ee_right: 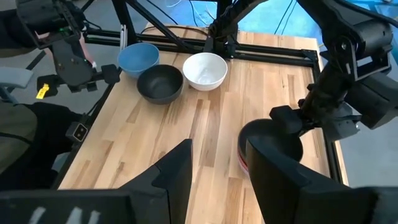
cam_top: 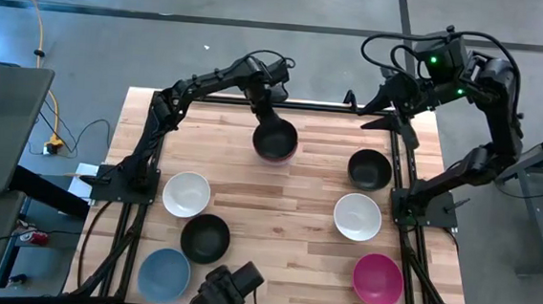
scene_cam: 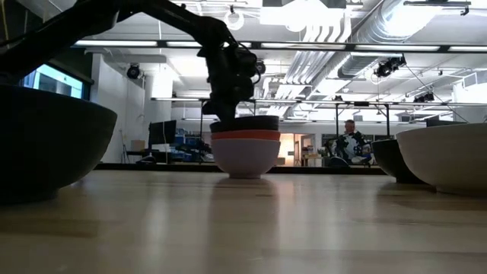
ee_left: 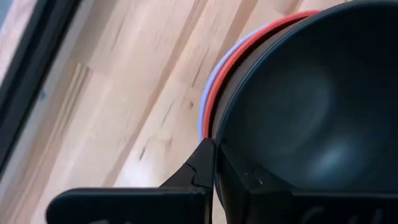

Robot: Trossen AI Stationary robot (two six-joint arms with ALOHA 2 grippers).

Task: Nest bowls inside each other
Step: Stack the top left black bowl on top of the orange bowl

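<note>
From my station, the job looked about a third done. A stack point(cam_top: 275, 141) of three nested bowls stood near the far edge of the worktop point(cam_top: 287, 206): a lavender bowl point(scene_cam: 244, 156) at the bottom, a red bowl point(scene_cam: 245, 135) in it, and a black bowl point(ee_left: 311, 106) on top. My left pincer point(ee_left: 211, 163) was clamped shut on that black bowl's rim, one finger inside and one outside, so I judged this bowl seated but not yet let go. Six bowls lay loose. On the left side sat a white bowl point(cam_top: 186, 193), a second black bowl point(cam_top: 205, 237) and a light blue bowl point(cam_top: 164, 272); on the right side sat a third black bowl point(cam_top: 369, 168), another white bowl point(cam_top: 357, 216) and a magenta bowl point(cam_top: 378, 279). My right pincer point(cam_top: 390, 100) hovered over the worktop's far right corner with its fingers standing well apart and nothing between them. As I reckoned it, what was left was releasing the rim and bringing the six loose bowls onto the stack one by one.
</note>
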